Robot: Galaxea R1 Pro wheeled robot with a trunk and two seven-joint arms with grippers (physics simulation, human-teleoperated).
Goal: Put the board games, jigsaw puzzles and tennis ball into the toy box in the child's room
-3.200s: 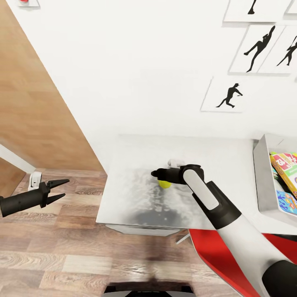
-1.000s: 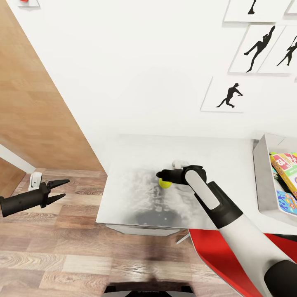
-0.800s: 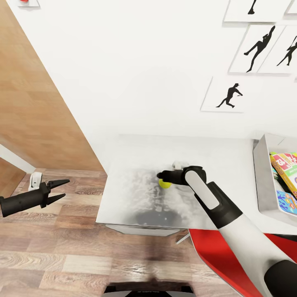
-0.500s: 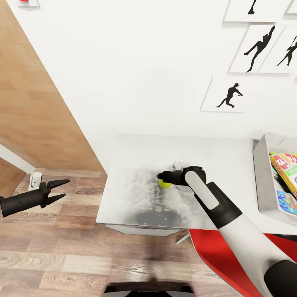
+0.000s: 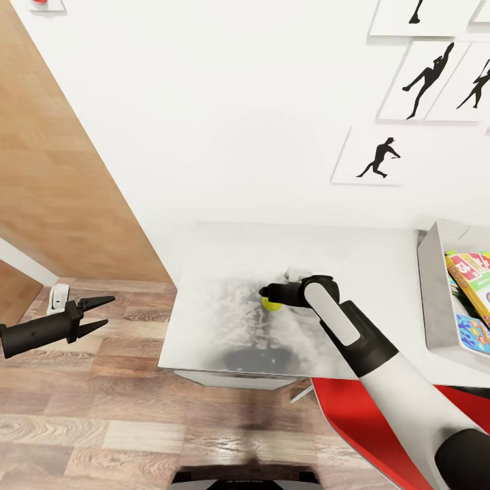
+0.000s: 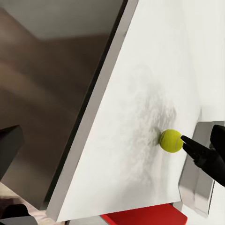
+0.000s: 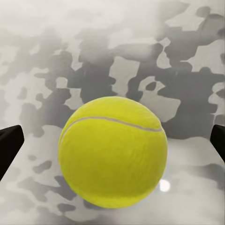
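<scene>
Right end effector [image 5: 267, 294] sits spread wide around the tennis ball [image 7: 112, 152] on the bench [image 5: 204, 327], probably not touching. Left end effector [image 5: 95, 314] hangs released over the floor.

Yellow tennis ball [image 7: 113, 152] on white table [image 5: 204, 286]

Right arm [image 5: 401, 388]: white shell w/ black joints, pale grey oblong panel on forearm; black tool [image 5: 269, 292]. Left tool [image 5: 95, 313]: matte black, two tapered pointed fingers, black cylindrical wrist.
</scene>
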